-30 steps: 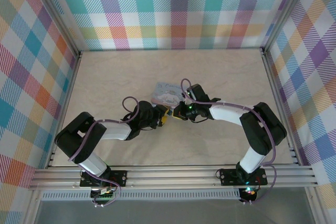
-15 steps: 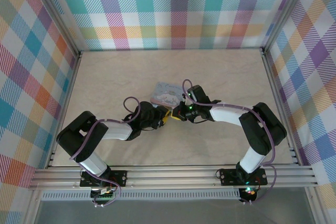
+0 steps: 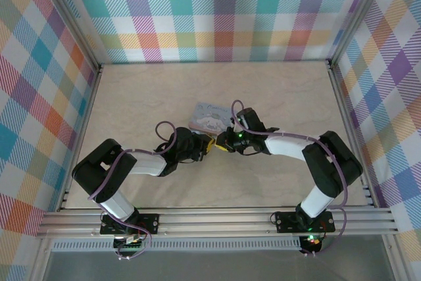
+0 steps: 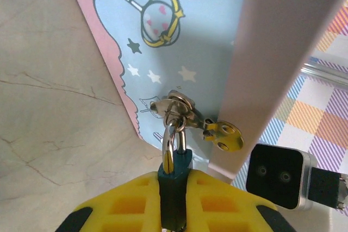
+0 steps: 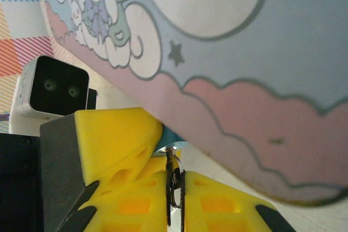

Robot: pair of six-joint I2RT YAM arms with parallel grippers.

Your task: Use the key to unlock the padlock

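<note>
Key insertion is in hand: the left gripper (image 4: 174,195) pinches the padlock (image 4: 175,168), which hangs from the tin's (image 4: 179,36) hasp (image 4: 176,104) just past its fingertips, and the right gripper (image 5: 175,195) pinches the key (image 5: 172,161), which is already in the hidden keyhole.

The top camera looks down on the whole table (image 3: 145,97) from above and behind the arms. The wrist cameras look forward, very near, over the left claw (image 4: 173,202) and the right claw (image 5: 175,199); both share the tin (image 4: 185,25) just ahead.
</note>
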